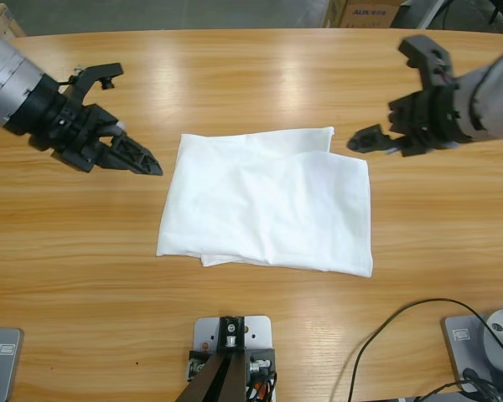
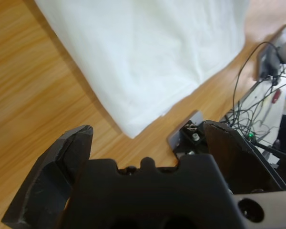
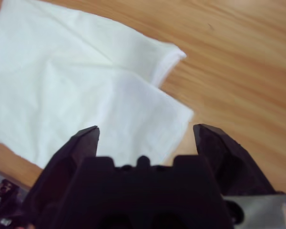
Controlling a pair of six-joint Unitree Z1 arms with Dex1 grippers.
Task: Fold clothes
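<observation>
One white T-shirt (image 1: pixel 268 205) mid-table (image 1: pixel 251 75), already folded into a compact rectangle, layers slightly offset. Left gripper (image 1: pixel 138 157) and right gripper (image 1: pixel 370 138) spread wide, empty, flanking. Little left, perhaps tidying.

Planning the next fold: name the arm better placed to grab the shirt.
Probably right. The right gripper hangs open just beside the shirt's loose upper corner; the left gripper sits slightly farther off its edge.

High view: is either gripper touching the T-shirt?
No. Both grippers, left and right, sit off the folded T-shirt, wood showing between.
</observation>
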